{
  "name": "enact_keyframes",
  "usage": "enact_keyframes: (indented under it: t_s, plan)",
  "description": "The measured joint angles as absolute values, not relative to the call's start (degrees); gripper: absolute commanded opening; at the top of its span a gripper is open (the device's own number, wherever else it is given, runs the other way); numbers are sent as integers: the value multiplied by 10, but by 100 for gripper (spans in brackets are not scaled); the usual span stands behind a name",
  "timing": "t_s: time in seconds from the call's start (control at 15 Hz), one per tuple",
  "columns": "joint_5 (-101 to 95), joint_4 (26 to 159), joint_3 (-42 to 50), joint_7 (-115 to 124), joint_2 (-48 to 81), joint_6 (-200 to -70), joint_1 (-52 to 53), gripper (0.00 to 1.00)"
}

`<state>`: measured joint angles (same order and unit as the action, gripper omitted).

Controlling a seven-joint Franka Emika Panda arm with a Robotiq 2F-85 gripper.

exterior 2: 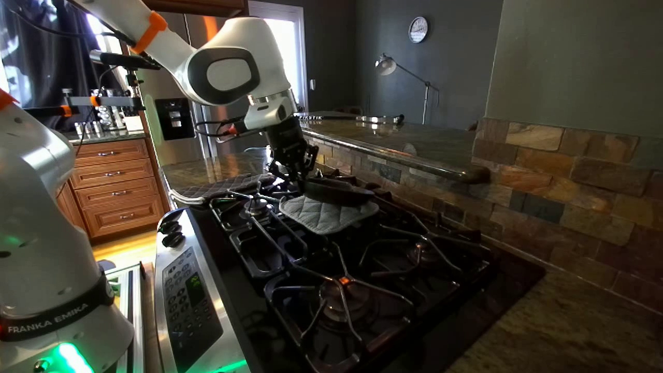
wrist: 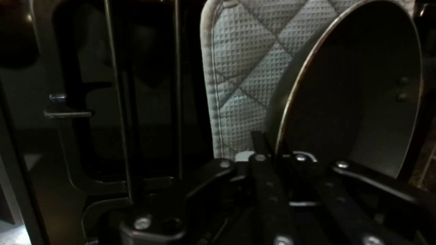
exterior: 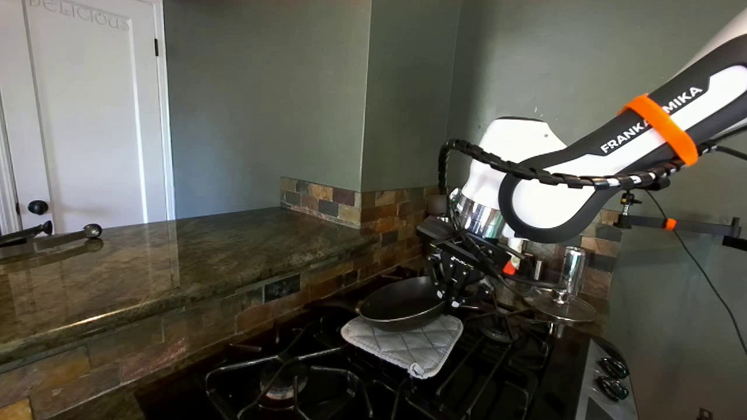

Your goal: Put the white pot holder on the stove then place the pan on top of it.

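Note:
The dark round pan [exterior: 402, 303] is over the white pot holder [exterior: 408, 344], which lies flat on the black stove [exterior: 280, 382]. All three show in both exterior views: the pan [exterior 2: 336, 192], the pot holder [exterior 2: 326, 215] and the stove [exterior 2: 344, 290]. My gripper [exterior: 452, 294] is shut on the pan's rim. In the wrist view the fingertips [wrist: 270, 144] pinch the rim of the pan [wrist: 354, 85], with the quilted pot holder [wrist: 243, 51] beside it. The pan looks tilted; I cannot tell whether it touches the pot holder. Its handle is mostly hidden.
A raised brown stone counter [exterior: 233, 251] with a tiled wall runs along the stove's back. A glass lid [exterior: 563, 306] and a steel canister [exterior: 573, 268] stand beyond the gripper. A dark quilted pad [exterior 2: 222, 187] lies past the stove's far end. Iron grates surround the pot holder.

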<state>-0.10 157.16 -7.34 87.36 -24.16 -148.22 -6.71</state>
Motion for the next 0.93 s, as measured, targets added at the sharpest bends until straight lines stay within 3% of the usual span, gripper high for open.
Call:
enact_keyframes:
  t_s: [0.6,0.93]
  plan:
    - [-1,1571,-67,850,-250,-1472,-67,100]
    - [5,1567,-52,808,-262,-1464,-67,100]
